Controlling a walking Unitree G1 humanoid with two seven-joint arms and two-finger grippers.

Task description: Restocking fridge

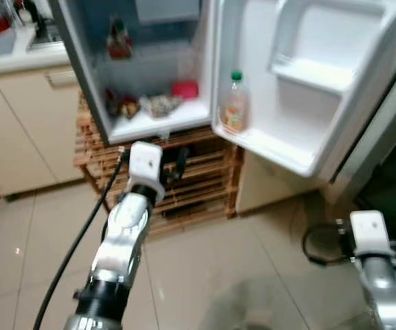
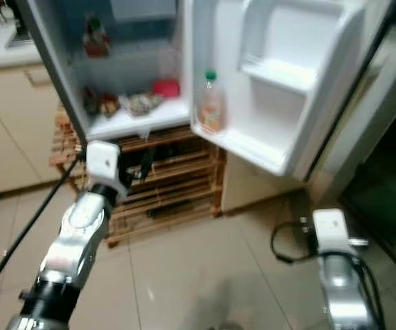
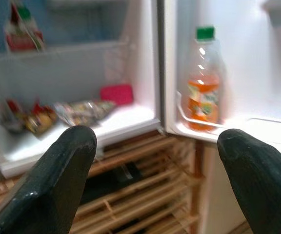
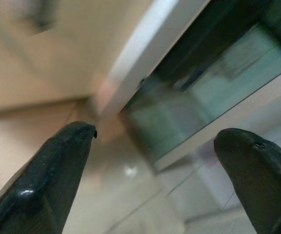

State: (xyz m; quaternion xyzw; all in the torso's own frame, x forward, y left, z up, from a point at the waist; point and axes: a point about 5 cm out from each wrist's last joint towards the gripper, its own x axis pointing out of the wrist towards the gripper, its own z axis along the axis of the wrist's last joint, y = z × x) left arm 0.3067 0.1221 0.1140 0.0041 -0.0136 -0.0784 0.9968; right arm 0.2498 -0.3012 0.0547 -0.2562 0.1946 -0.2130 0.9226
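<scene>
The small fridge (image 1: 163,122) stands open on a wooden rack (image 1: 205,180). Its door (image 1: 322,82) is swung out to the right, and an orange juice bottle (image 1: 234,103) with a green cap stands upright in the lowest door shelf. On the bottom shelf inside lie a red box (image 3: 117,93) and snack packets (image 3: 82,111); a red bottle (image 1: 119,38) stands on the shelf above. My left gripper (image 3: 155,141) is open and holds nothing, raised in front of the rack just below the fridge. My right gripper (image 4: 155,134) is open and hangs low at the right over the floor.
Beige cabinets (image 1: 26,124) and a counter with a sink (image 1: 19,45) are on the left. A dark glass-fronted unit (image 1: 390,179) stands at the right behind the door. A black cable (image 1: 81,240) trails from my left arm. Tiled floor (image 1: 218,275) lies ahead.
</scene>
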